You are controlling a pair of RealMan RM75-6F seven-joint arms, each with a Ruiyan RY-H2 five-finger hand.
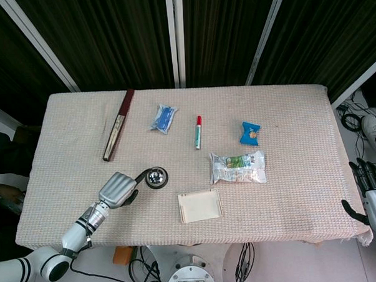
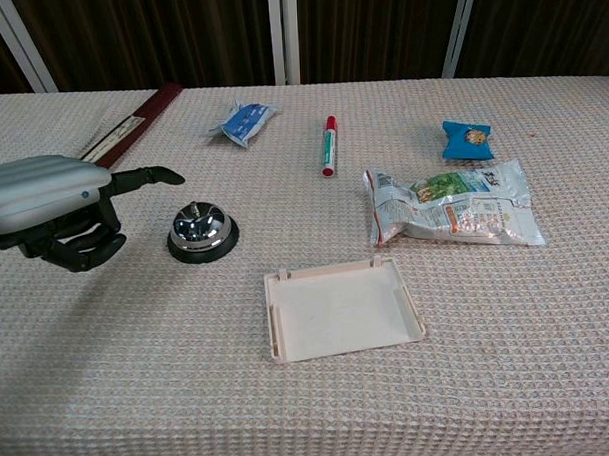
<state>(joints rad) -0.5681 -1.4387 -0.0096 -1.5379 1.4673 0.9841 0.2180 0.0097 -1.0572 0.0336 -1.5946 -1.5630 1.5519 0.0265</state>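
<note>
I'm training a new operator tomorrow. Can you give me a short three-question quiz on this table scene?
1. True or false: the left hand holds the bell.
2. Which lies nearest the tray? A) marker B) snack bag C) blue packet
3. Fill in: the right hand is at the table's ____ edge in the head view.

Key: 1 false, it is beside it, one finger stretched out above. 2 B. 3 right.

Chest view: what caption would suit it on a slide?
Left robot hand with one finger stretched toward a desk bell, beside an empty tray, snack bag and marker.
</note>
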